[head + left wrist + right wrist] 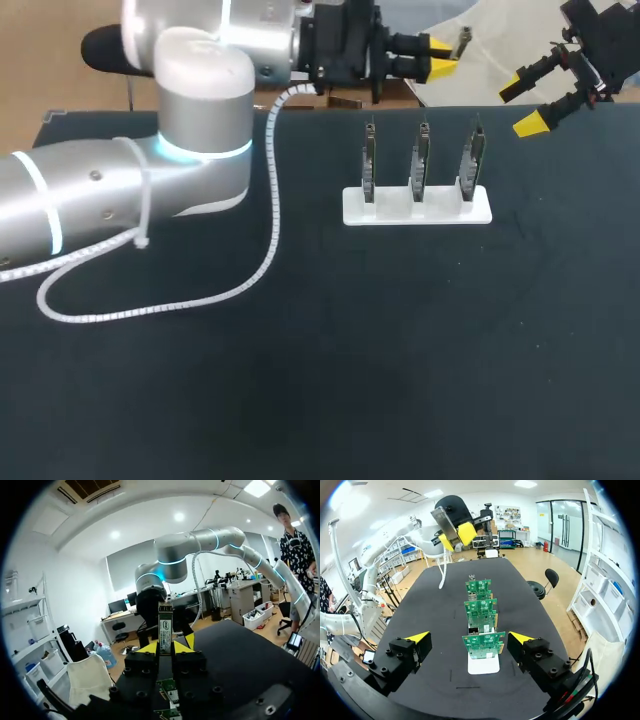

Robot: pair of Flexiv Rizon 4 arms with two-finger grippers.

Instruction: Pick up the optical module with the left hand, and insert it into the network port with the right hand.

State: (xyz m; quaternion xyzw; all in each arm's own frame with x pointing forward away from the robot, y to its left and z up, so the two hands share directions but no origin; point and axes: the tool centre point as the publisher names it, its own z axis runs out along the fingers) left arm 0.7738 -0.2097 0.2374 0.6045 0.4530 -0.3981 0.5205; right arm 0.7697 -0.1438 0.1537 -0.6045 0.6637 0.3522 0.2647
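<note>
Holding the optical module (165, 622) pinched upright between its yellow tips, the left gripper (438, 57) hangs at the table's (300, 400) far edge, at twelve o'clock from the white stand (417, 212) of three upright circuit boards (421, 160). The right gripper (522, 105), fingers spread wide, sits at two o'clock from that stand.

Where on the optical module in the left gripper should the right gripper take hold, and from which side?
Probably the free end of the optical module, sticking out past the yellow tips of the left gripper. That gripper clamps its rear part from two sides, so the open right gripper should come from ahead, onto the exposed faces.
</note>
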